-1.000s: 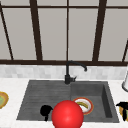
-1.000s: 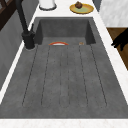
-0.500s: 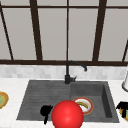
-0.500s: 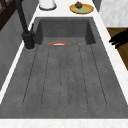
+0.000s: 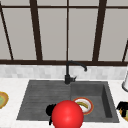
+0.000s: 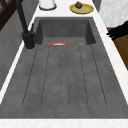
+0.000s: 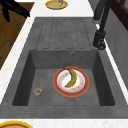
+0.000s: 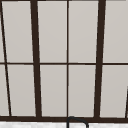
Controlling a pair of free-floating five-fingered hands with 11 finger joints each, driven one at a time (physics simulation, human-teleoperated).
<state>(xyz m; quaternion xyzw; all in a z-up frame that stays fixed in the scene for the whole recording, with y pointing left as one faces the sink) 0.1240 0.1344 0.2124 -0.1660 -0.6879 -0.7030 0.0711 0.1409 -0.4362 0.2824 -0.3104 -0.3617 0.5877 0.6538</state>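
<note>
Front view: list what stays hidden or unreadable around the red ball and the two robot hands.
- Left robot hand: mostly behind the glossy red ball in the front view, so its grip cannot be judged.
- Right robot hand: cut off by the right edge.
- Red-rimmed white plate: the ball covers its near left part; the sink wall hides most of it in the left side view.
- Red ball: bottom cropped.

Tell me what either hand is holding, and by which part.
Nothing is held: the left hand and the right hand hang before the sink with straight, empty fingers.

Four fixed views, sink in three
</note>
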